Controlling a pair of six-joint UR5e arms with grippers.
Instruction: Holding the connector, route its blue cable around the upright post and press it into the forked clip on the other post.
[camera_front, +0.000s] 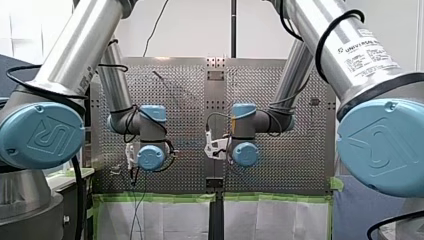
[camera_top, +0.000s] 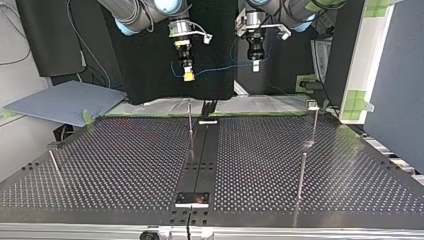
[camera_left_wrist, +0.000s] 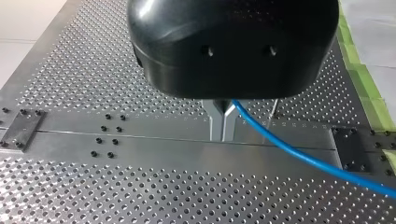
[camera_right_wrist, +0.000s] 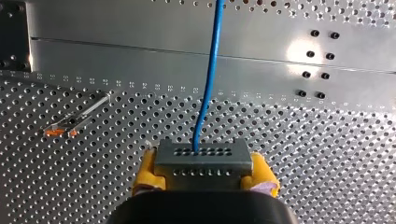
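Connector (camera_right_wrist: 201, 157) between pads (camera_right_wrist: 148, 171) of right claw (camera_right_wrist: 205, 171)

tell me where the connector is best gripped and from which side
Grip the connector by its two short ends, coming from behind, opposite the holed face where the blue cable exits. It is a flat grey block, and my right gripper holds it this way, yellow pads on each end.
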